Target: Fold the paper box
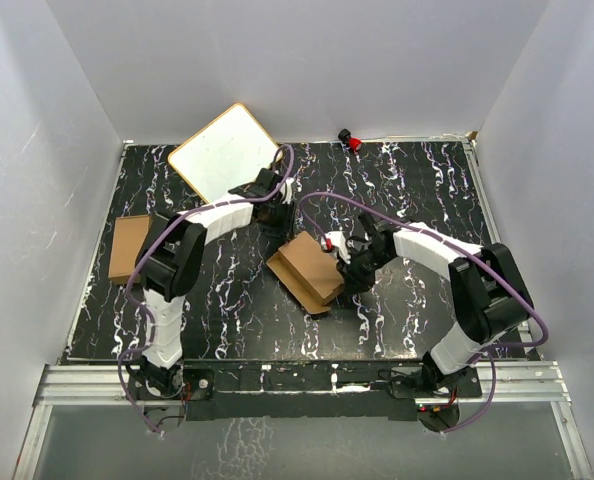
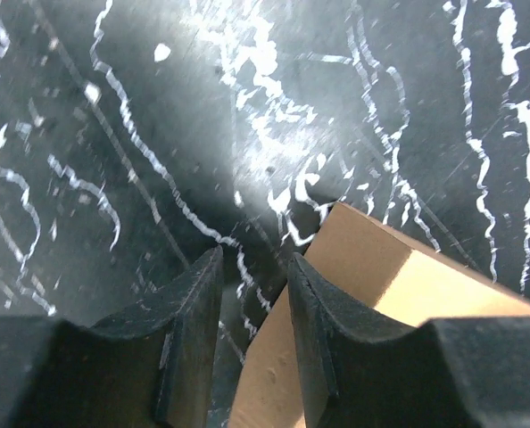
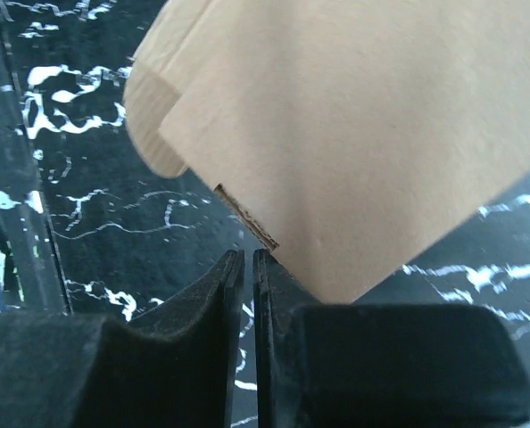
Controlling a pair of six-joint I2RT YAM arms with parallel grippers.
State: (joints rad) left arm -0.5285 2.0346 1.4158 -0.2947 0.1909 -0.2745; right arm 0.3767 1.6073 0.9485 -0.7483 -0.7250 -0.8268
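Observation:
The paper box [image 1: 307,268] is a partly folded brown cardboard piece lying at the middle of the black marbled table. My right gripper [image 1: 341,264] is at its right edge. In the right wrist view the jaws [image 3: 248,254] are shut with nothing between them, and the box [image 3: 354,134] sits just beyond and right of the tips. My left gripper [image 1: 276,212] is behind the box, right at its back left edge. In the left wrist view the jaws [image 2: 254,259] stand narrowly open, and a box corner [image 2: 372,259] shows past the right finger.
A white board with a tan rim [image 1: 225,150] lies at the back left. Another small brown carton [image 1: 129,247] lies at the left edge. A small red and black object [image 1: 353,140] sits at the back wall. White walls enclose the table.

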